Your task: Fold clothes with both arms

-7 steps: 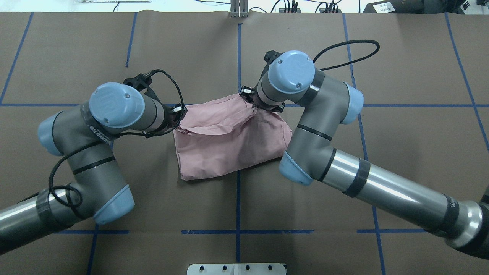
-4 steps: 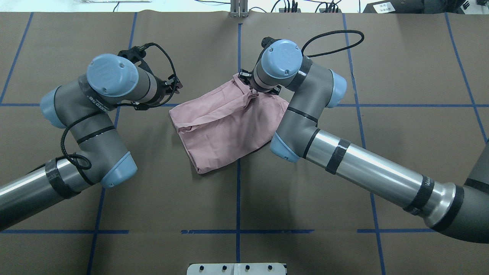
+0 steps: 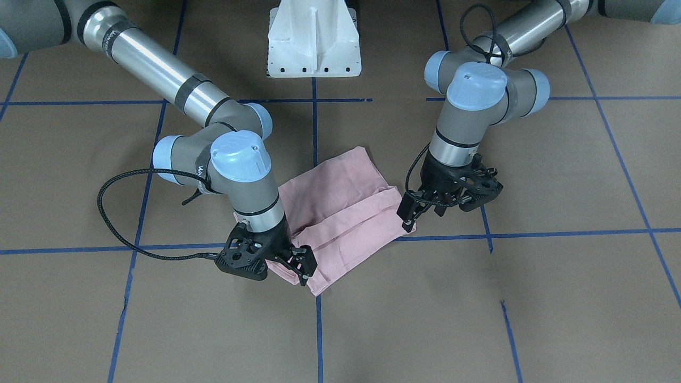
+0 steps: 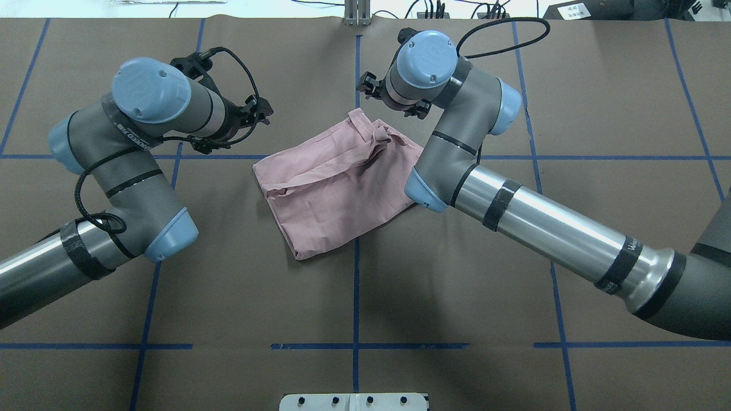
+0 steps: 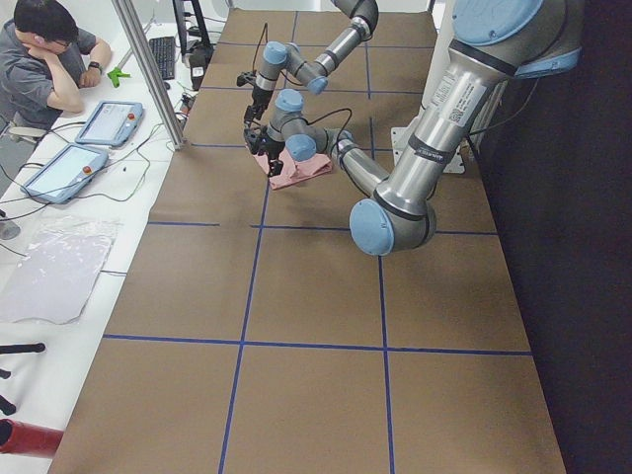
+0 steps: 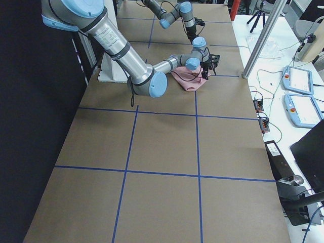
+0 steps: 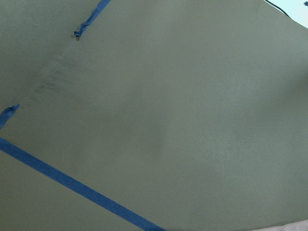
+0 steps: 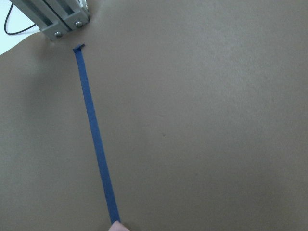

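Pink T-shirt lay folded and skewed at the table's centre, on the robot's side of both grippers. The right gripper hung just beyond its bunched far corner, nearer than the left gripper. Both were clear of the cloth, their jaws wide open.

From overhead, the T-shirt is lying mid-table. The left gripper is hanging off at its 10 o'clock, the right gripper is hovering around its 12-to-1, and the pedestal base is sitting way back at 6.
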You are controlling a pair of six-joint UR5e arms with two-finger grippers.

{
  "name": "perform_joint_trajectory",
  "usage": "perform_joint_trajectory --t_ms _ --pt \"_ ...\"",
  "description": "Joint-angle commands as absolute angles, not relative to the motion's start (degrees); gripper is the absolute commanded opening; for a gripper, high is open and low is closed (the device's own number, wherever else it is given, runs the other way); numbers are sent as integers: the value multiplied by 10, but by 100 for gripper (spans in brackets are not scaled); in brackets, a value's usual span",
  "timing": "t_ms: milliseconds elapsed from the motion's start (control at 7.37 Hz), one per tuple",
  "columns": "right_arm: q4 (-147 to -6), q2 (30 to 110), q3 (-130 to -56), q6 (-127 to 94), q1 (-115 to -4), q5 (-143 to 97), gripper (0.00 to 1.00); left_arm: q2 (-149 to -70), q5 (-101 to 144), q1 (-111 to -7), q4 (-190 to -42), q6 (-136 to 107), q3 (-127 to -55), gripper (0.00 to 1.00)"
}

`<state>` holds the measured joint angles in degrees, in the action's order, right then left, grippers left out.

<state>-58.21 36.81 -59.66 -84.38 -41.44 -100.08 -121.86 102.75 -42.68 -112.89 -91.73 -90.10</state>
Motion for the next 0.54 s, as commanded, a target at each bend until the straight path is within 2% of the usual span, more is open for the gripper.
perform_joint_trajectory --t_ms 0,136,407 --pt "-658 365 -610 -734 -473 -1073 100 -1210 1094 -480 -1129 -817 -914 100" --pt "-738 390 -667 -645 -509 -1103 100 -1178 1117 -517 -1127 -748 -938 100" --pt "-875 536 -844 -435 -581 -1149 100 -1110 1173 -614 -1122 -555 -961 100"
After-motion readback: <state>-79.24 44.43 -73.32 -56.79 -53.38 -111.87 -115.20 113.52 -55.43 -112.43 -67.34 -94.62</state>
